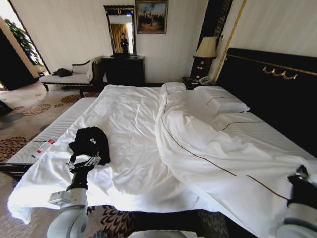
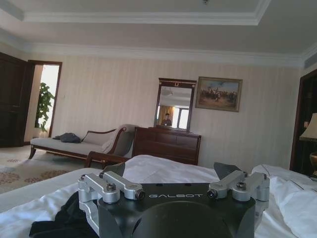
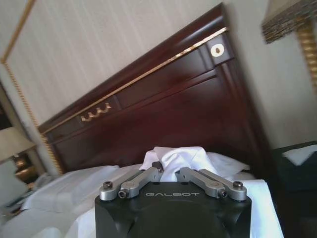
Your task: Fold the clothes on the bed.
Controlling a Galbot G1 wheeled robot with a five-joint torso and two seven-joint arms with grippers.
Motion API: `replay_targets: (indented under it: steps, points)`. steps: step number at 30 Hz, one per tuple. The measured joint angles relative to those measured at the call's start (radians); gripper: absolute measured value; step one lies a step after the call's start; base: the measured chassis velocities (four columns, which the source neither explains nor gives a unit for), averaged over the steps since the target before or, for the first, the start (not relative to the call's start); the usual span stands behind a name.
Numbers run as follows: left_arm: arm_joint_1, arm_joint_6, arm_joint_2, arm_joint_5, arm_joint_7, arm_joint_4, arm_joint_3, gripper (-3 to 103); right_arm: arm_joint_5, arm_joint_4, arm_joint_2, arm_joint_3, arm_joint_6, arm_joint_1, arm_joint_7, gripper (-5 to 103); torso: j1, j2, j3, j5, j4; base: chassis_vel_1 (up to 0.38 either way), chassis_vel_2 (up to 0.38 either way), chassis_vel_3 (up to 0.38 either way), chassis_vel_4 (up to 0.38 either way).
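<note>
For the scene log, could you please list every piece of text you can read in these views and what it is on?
"GALBOT": on the left gripper body.
"GALBOT": on the right gripper body.
White print on the black T-shirt: bunched up, unreadable.
Red label on the small bottle: too small to read.

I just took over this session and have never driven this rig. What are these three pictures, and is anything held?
The wide picture comes from the robot's head, looking down at the bed. The other two come from cameras on each wrist.

The left end effector sits at the near edge of the black T-shirt, which lies bunched on the white sheet. Its wrist view shows the linkages spread wide, nothing gripped. The right end effector is over the white duvet, closed on a fold of it.
</note>
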Motion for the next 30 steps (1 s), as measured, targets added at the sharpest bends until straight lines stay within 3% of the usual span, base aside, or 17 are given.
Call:
replay_targets:
  steps: [1, 5, 12, 16, 20, 30]
  points:
    - [-0.014, 0.000, 0.011, -0.009, -0.005, 0.014, 0.005, 100, -0.029, -0.022, 0.034, -0.011, 0.026, -0.034, 0.002, 2, 0.000, 0.000, 0.000, -0.0004, 0.0007, 0.000, 0.000, 0.000, 0.000]
    - [-0.045, 0.002, 0.024, -0.018, -0.007, 0.037, 0.020, 100, -0.052, -0.101, 0.053, -0.043, 0.059, -0.084, 0.002, 2, 0.000, 0.000, 0.000, -0.0004, 0.0002, 0.000, 0.000, 0.000, 0.000]
    - [-0.095, 0.015, 0.050, -0.030, -0.008, 0.078, 0.053, 100, -0.124, -0.277, 0.054, -0.119, 0.121, -0.124, 0.007, 2, 0.000, 0.000, 0.000, 0.0003, 0.0006, 0.000, 0.000, 0.000, 0.000]
    - [-0.128, 0.019, 0.062, -0.041, -0.008, 0.103, 0.063, 100, -0.205, -0.361, 0.053, -0.212, 0.194, -0.208, -0.002, 2, 0.000, 0.000, 0.000, -0.0001, 0.0000, 0.000, 0.000, 0.000, 0.000]
    - [-0.144, 0.022, 0.065, -0.055, -0.009, 0.117, 0.062, 100, -0.237, -0.436, 0.051, -0.272, 0.211, -0.225, -0.002, 2, 0.000, 0.000, 0.000, -0.0002, 0.0002, 0.000, 0.000, 0.000, 0.000]
    - [-0.148, 0.019, 0.109, -0.095, -0.011, 0.136, 0.020, 100, -0.295, -0.768, 0.050, -0.342, 0.248, -0.117, -0.013, 2, 0.000, 0.000, 0.000, 0.0001, 0.0009, 0.000, 0.000, 0.000, 0.000]
